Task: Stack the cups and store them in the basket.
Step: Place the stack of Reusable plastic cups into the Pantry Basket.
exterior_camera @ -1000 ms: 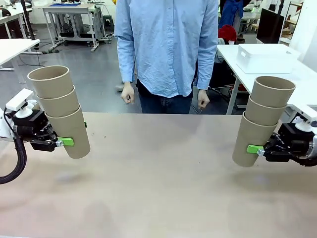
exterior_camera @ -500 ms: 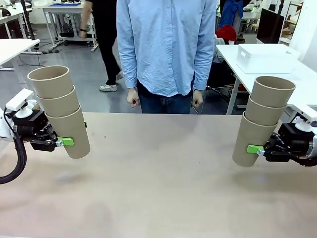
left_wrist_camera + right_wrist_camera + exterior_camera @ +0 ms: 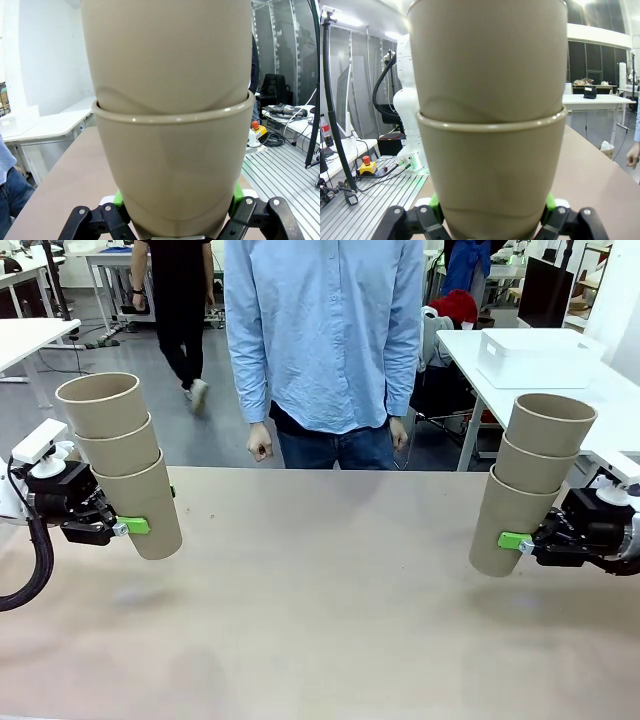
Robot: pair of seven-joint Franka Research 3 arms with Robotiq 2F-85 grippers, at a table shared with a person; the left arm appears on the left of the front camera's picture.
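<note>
Two three-cup stacks are held tilted above the beige table, well apart. The left stack is pinched at its bottom cup by the left gripper, and the right stack likewise by the right gripper. A person is stationed at the far edge. A white bin is noted on a white side table beyond. Grey flooring is recorded.

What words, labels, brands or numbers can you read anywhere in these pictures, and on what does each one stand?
No text can be read.
On the left stack of cups, held in the left gripper: plain tan, no print.
On the right stack of cups, held in the right gripper: plain tan, no print.
On the yellow emergency-stop box: any marking is too small to read.
</note>
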